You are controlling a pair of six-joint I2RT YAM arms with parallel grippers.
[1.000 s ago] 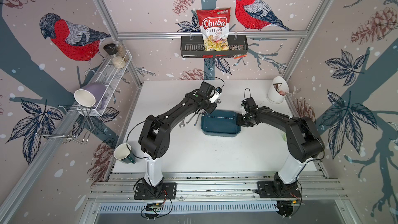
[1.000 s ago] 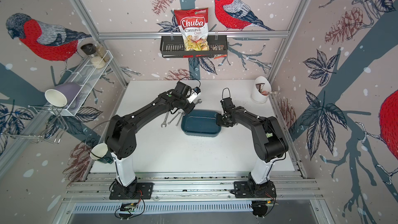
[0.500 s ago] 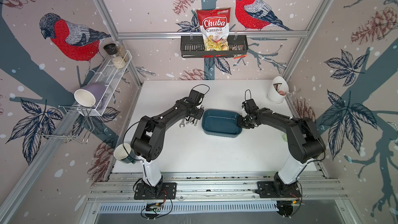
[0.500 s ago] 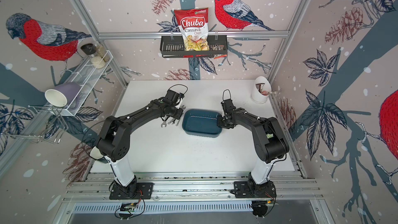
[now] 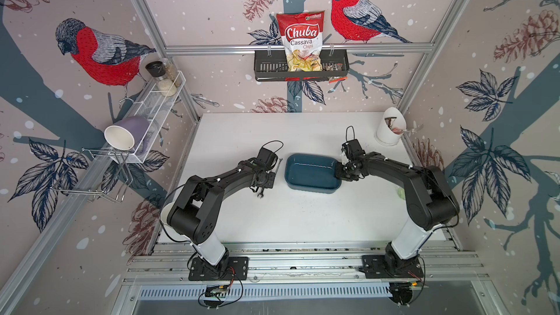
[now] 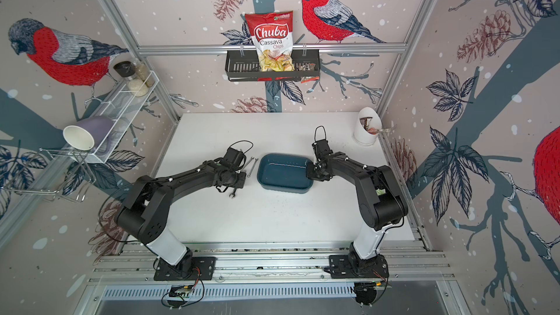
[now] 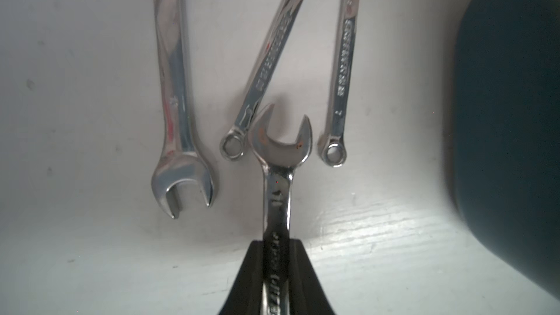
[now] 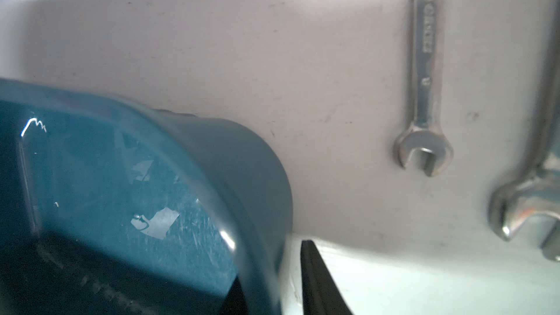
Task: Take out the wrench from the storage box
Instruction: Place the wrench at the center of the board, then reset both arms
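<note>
The storage box [image 5: 312, 156] is an empty teal tub at mid-table, seen in both top views [image 6: 285, 156]. My left gripper [image 5: 266, 181] hangs low just left of the box. In the left wrist view it [image 7: 277, 256] is shut on the shaft of a silver wrench [image 7: 281, 153], whose open-end head sticks out past the fingers. In a top view one wrench end [image 5: 260, 193] pokes out on the gripper's near side. My right gripper [image 5: 341, 172] is shut on the box's right wall [image 8: 260, 207], with one finger [image 8: 312, 268] outside and the other inside.
Three more wrenches lie on the table left of the box [image 5: 276, 168], right by the held one [image 7: 172, 86] [image 7: 269, 65] [image 7: 344, 65]. A white cup [image 5: 390, 127] stands at the back right. A black basket with a chips bag [image 5: 300, 65] hangs on the back wall.
My left arm has swung left from above the box's far left edge and come down low beside the table wrenches, still holding the wrench. The right arm and the box have stayed put.
</note>
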